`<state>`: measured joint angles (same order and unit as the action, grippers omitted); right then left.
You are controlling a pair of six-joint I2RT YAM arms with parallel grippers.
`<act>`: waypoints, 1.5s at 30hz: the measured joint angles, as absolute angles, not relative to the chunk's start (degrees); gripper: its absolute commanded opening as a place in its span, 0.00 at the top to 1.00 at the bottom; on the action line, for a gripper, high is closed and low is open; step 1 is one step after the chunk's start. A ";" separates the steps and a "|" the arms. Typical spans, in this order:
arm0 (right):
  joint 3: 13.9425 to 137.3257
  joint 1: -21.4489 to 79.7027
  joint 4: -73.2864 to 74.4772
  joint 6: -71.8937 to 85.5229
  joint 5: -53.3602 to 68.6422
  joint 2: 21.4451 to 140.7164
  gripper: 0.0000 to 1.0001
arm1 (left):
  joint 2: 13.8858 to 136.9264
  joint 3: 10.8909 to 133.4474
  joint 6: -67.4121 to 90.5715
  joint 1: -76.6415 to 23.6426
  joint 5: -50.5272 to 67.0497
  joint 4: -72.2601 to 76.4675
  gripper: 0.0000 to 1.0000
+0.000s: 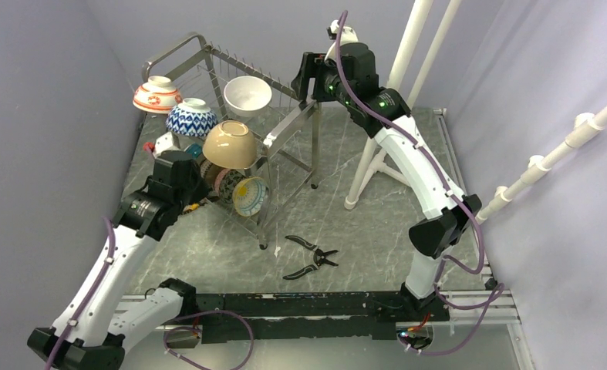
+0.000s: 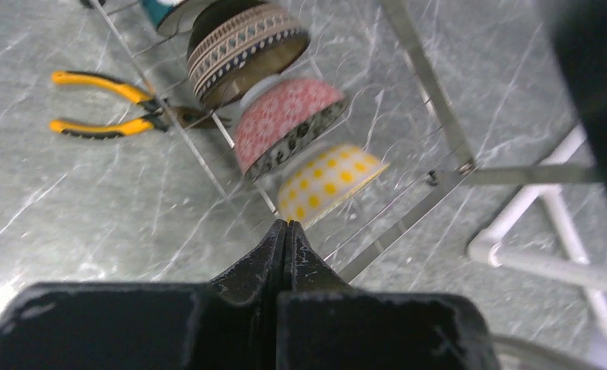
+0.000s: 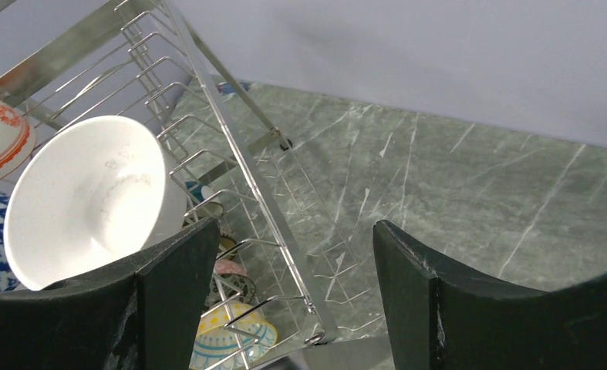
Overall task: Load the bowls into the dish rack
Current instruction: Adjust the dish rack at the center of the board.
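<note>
No text, label, brand, number or sign is readable on anything in these views.

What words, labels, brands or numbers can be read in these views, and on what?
None: no legible writing in any view.
The zigzag bowl, the red-patterned bowl and the yellow-dotted bowl carry only patterns.
The black pliers show no readable mark.

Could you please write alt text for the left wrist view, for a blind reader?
The left gripper, shut and empty, hovers before the dish rack, where a yellow-dotted bowl, a pink floral bowl and a brown banded bowl stand on edge in a row. Yellow-handled pliers lie on the marble table.
</note>
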<state>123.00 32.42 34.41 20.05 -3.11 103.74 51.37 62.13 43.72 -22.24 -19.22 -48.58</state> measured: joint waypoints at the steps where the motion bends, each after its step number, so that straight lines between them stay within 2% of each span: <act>1: 122.67 32.42 34.15 20.10 -2.46 103.59 0.25 | 51.79 61.80 44.12 -21.08 -18.13 -46.89 0.97; 17: 108.14 31.27 21.91 27.29 12.93 96.23 0.29 | 55.42 60.18 50.24 -4.80 3.03 -22.17 0.97; 29: 100.09 30.44 15.40 31.33 17.28 91.64 0.33 | 56.71 58.28 55.88 4.16 13.19 -15.70 0.97; 45: 98.28 30.59 14.28 32.47 18.46 90.43 0.34 | 69.43 63.37 59.29 15.84 27.99 -9.28 0.97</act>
